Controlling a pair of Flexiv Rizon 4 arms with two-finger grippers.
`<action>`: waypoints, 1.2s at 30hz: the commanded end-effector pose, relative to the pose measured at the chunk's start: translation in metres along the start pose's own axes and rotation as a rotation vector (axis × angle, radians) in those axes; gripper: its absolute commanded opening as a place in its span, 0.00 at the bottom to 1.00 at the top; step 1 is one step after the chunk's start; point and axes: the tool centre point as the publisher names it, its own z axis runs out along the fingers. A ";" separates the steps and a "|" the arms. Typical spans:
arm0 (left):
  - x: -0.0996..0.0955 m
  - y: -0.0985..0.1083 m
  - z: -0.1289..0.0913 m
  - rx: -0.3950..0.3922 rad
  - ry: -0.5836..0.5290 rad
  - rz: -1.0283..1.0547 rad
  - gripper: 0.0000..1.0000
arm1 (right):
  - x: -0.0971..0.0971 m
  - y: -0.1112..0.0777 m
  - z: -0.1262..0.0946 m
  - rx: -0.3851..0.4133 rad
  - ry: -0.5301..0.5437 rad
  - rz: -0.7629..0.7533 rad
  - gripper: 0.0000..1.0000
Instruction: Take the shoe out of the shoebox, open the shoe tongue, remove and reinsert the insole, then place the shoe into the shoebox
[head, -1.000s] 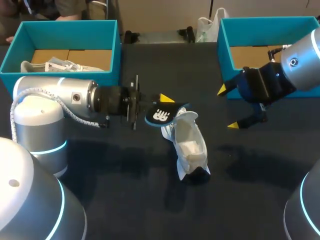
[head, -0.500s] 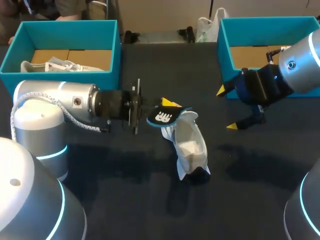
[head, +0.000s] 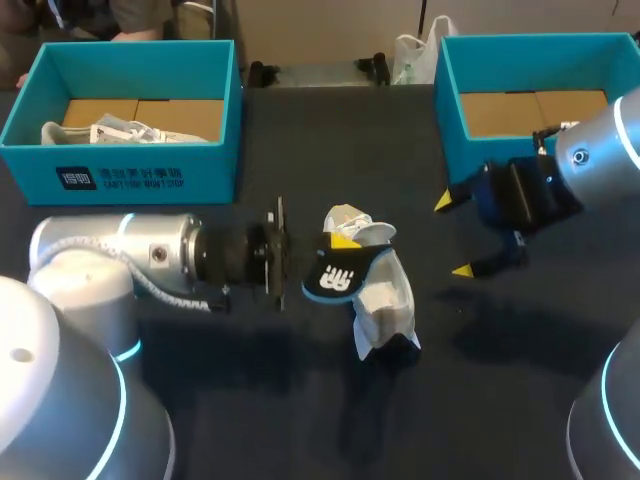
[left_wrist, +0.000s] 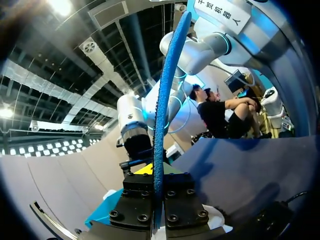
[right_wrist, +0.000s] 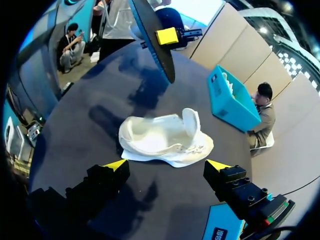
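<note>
1. Left gripper (left_wrist: 158, 192) has its fingers clamped on the insole (left_wrist: 167, 90), held high above the shoe's left edge.
2. Right gripper (head: 452, 236) hangs spread and empty.
3. The shoe lies on the table (head: 300, 400), insole out; reinserting it and returning the shoe to the shoebox (head: 448, 120) remain.

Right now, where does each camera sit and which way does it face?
Head view: above and behind, looking down on the table; left gripper and right gripper show.
Left wrist view: on that wrist, looking along the left gripper, shut on the insole.
Right wrist view: on that wrist, looking past the open right gripper at the shoe.
Shared: head and right wrist views both show shoe and insole.
</note>
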 end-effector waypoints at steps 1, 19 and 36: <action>0.009 0.012 0.011 0.003 -0.037 0.001 0.00 | 0.002 0.000 0.008 0.004 -0.002 0.001 1.00; 0.026 0.054 0.026 -0.041 -0.039 -0.022 0.00 | 0.002 -0.023 0.044 -0.023 0.010 0.024 1.00; 0.026 0.058 0.009 -0.070 -0.026 -0.005 0.00 | -0.005 -0.018 0.070 0.055 0.037 0.037 1.00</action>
